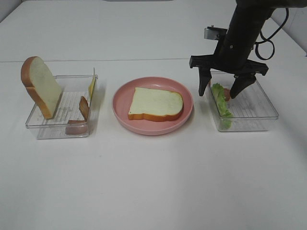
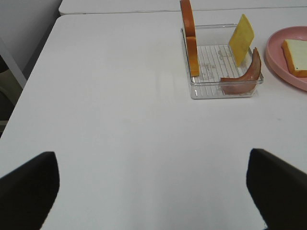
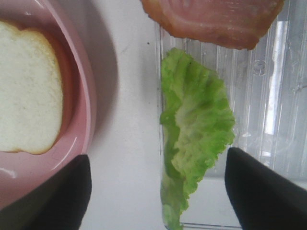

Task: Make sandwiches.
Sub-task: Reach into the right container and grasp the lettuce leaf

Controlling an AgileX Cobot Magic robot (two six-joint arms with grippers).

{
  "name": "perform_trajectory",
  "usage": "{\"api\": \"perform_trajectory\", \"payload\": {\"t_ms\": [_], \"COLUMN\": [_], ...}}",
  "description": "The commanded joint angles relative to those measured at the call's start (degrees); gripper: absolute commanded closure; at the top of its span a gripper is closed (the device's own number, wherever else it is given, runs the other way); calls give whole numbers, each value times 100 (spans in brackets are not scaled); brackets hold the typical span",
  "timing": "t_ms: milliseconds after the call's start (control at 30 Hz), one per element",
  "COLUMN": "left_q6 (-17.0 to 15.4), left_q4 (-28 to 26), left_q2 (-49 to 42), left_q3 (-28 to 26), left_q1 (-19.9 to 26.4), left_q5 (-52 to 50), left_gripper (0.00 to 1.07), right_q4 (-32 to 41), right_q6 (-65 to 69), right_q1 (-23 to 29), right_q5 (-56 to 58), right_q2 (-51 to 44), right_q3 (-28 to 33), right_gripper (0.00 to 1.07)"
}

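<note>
The right pincer is held open at the upper right of the overhead frame, its jaws set astride the ruffled green lettuce leaf propped against the wall of the clear rectangular plastic tray. As one jaw hangs outside that wall, the leaf is best pinched above the rim, then carried to the white bread slice laid on the round pink plate at mid-frame.

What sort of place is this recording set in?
Probably a lab bench staged for a robot demo, not a kitchen: a plain white table, sandwich parts sorted into a clear left tray and right tray, a bread slice on a pink plate, and the right gripper over the right tray.
</note>
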Motion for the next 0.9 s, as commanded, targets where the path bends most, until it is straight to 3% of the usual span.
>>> {"api": "perform_trajectory", "payload": {"t_ms": [33, 233, 300, 400, 433, 500, 533, 567, 600, 667, 700, 767, 900], "left_q6": [-46, -46, -46, -46, -46, -46, -46, -46, -46, -46, -46, -46, -46], "left_q4": [0, 0, 0, 0, 0, 0, 0, 0, 0, 0, 0, 0, 0], "left_q2": [-86, -86, -86, -86, -86, -86, -86, -86, -86, -86, -86, -86, -86], "left_q3": [17, 17, 17, 17, 17, 17, 17, 17, 17, 17, 17, 17, 17], "left_q1": [-11, -11, -11, -11, -11, -11, -11, -11, -11, -11, -11, -11, -11], "left_q5": [-23, -23, -23, -23, -23, -23, -23, -23, -23, -23, -23, -23, -23], "left_gripper": [9, 9, 9, 9, 9, 9, 9, 9, 9, 9, 9, 9, 9], "right_q4": [34, 40, 40, 40, 40, 29, -11, -11, -34, -57, -126, -172, -286], "right_q6": [-34, -34, -34, -34, -17, -6, 11, 11, 11, 11, 11, 6, -6], "right_q1": [-23, -23, -23, -23, -23, -23, -23, -23, -23, -23, -23, -23, -23], "right_q5": [-34, -17, 11, 11, 34, 34, 23, 23, 17, 17, 40, 86, 132], "right_q2": [46, 109, 132, 132, 132, 132, 132, 132, 132, 132, 132, 132, 120], "right_q3": [-23, -23, -23, -23, -23, -23, -23, -23, -23, -23, -23, -23, -23], "right_gripper": [34, 39, 49, 53, 63, 67, 79, 79, 89, 93, 102, 107, 107]}}
